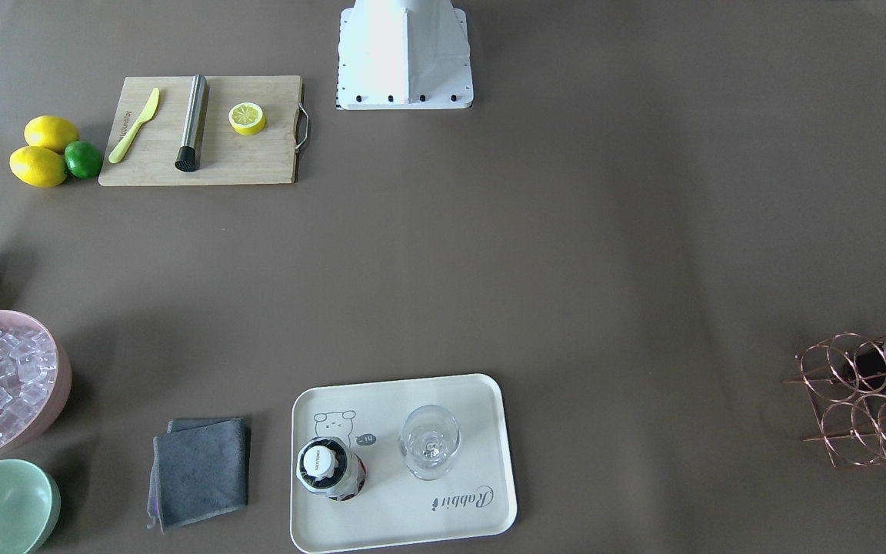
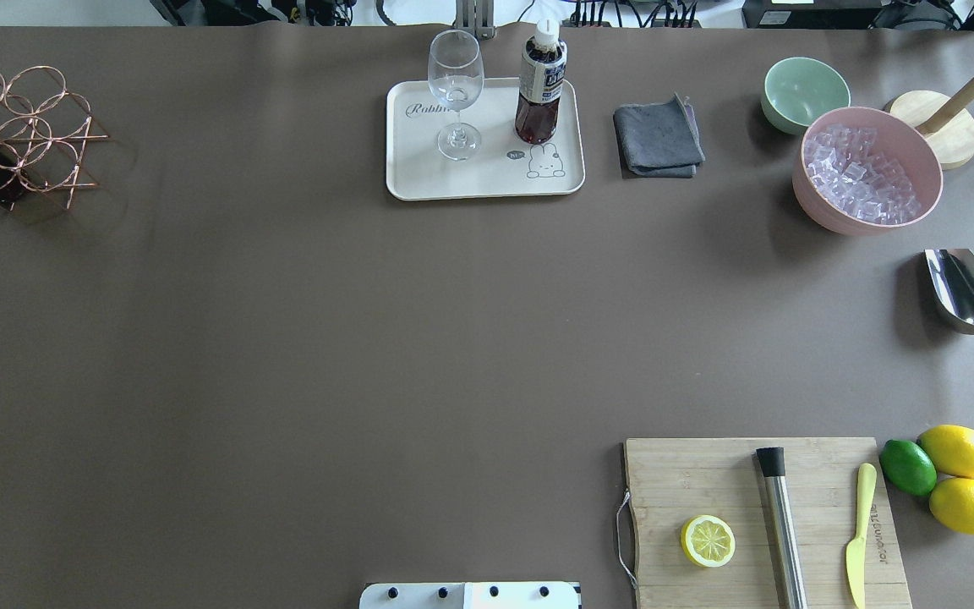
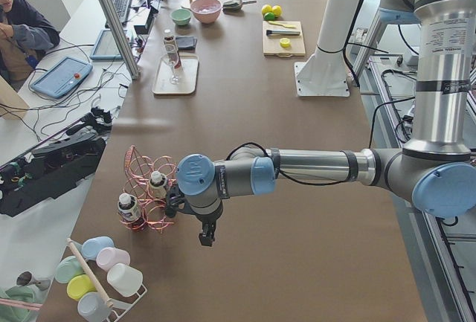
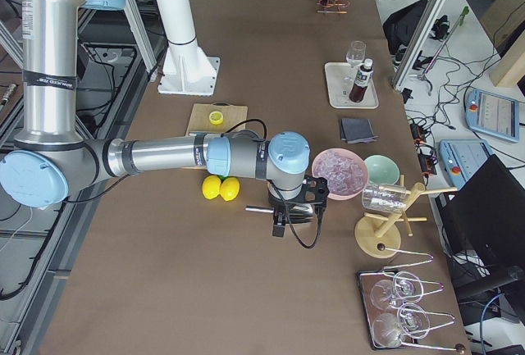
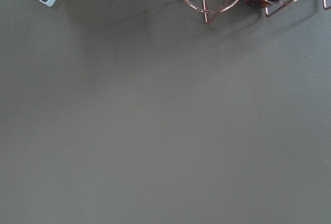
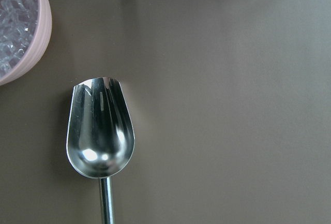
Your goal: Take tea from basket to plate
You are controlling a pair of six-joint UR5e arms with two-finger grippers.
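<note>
Brown table (image 2: 301,338), white workbench (image 3: 74,102), aluminium post (image 3: 113,17)

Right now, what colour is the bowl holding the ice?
Pale pink: the ice bowl shows best in the overhead view.

From overhead, the brown table (image 2: 284,338) carries the plate (image 2: 487,184) at twelve o'clock, the basket (image 2: 30,139) at ten, a grey cloth (image 2: 658,137) at one, green bowl (image 2: 804,91) and pink ice bowl (image 2: 842,216) at two, steel scoop (image 2: 965,292) at three, lemons (image 2: 958,451), lime (image 2: 908,467) and cutting board (image 2: 707,474) at five.

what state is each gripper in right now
left gripper: cannot be told from this side view
right gripper: cannot be told from this side view
</note>
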